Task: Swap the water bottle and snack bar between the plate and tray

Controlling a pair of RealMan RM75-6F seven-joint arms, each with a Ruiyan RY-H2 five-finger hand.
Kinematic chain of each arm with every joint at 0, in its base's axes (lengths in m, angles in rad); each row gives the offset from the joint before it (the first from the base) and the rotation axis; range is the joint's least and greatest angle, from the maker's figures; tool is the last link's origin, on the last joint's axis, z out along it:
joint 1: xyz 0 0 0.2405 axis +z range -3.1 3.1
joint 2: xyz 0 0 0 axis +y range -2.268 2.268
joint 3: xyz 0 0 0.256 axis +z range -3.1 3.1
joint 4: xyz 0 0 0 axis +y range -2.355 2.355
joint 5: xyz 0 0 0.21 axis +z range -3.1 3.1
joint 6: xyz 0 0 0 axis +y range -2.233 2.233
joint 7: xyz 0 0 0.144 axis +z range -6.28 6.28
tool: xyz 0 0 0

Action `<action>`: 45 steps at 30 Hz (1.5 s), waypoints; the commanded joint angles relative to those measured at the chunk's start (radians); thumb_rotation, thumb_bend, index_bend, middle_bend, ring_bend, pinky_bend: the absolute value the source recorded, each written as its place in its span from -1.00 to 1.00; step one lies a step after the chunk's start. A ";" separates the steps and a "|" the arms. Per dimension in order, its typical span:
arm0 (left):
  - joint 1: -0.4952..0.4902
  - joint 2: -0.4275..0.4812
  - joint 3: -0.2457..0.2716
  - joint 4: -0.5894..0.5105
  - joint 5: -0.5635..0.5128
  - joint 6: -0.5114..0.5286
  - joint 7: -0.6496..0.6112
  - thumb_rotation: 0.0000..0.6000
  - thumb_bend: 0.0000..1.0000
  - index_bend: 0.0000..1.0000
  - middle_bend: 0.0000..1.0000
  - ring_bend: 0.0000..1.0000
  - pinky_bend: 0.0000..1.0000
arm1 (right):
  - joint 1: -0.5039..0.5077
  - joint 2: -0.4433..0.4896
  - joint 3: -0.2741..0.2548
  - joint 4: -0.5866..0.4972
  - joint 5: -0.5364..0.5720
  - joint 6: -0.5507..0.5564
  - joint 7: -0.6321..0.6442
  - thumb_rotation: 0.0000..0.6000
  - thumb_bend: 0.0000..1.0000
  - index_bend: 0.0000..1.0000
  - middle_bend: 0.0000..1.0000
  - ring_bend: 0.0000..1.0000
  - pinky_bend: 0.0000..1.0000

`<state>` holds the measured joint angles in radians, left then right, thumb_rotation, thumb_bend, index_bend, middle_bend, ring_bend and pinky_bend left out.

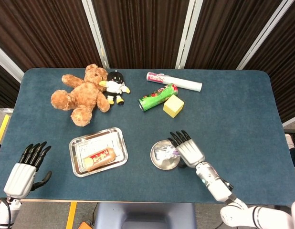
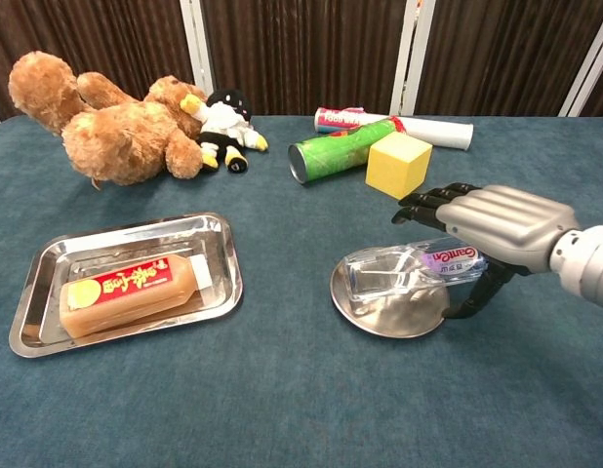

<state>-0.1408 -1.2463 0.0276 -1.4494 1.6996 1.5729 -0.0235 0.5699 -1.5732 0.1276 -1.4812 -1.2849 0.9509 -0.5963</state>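
A clear water bottle (image 1: 164,153) (image 2: 399,271) lies on its side across the small round metal plate (image 1: 159,163) (image 2: 380,314). My right hand (image 1: 188,149) (image 2: 487,224) hovers over the bottle's cap end, fingers stretched out and apart above it and the thumb down on the near side; the cap is hidden under it. The snack bar (image 1: 100,157) (image 2: 126,290), red-labelled, lies in the steel tray (image 1: 95,134) (image 2: 136,226) to the left. At the table's near left corner my left hand (image 1: 24,169) is open and holds nothing.
Along the back stand a brown teddy bear (image 1: 83,95) (image 2: 106,127), a small black-and-white doll (image 1: 115,87), a green can on its side (image 1: 158,97) (image 2: 341,151), a yellow cube (image 1: 173,105) (image 2: 399,164) and a white tube (image 1: 175,82) (image 2: 419,127).
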 commanded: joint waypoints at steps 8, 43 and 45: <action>0.004 0.008 -0.004 -0.003 -0.003 0.008 -0.011 1.00 -0.26 -1.00 -1.00 -1.00 -0.90 | 0.056 -0.112 0.020 0.119 0.021 0.020 -0.019 1.00 -0.48 0.40 0.03 0.04 0.49; -0.018 0.000 -0.042 0.032 -0.108 -0.081 -0.015 1.00 -0.26 -1.00 -1.00 -1.00 -0.90 | 0.483 -0.564 0.277 0.779 0.135 -0.157 0.194 1.00 -0.46 -1.00 -0.49 -0.63 -0.37; -0.018 0.002 -0.040 0.026 -0.104 -0.079 -0.012 1.00 -0.26 -1.00 -1.00 -1.00 -0.90 | 0.466 -0.542 0.264 0.749 0.128 -0.155 0.213 1.00 -0.50 -1.00 -0.49 -0.63 -0.37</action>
<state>-0.1583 -1.2452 -0.0135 -1.4224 1.5950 1.4938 -0.0365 1.0490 -2.1307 0.4044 -0.7110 -1.1517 0.8045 -0.4038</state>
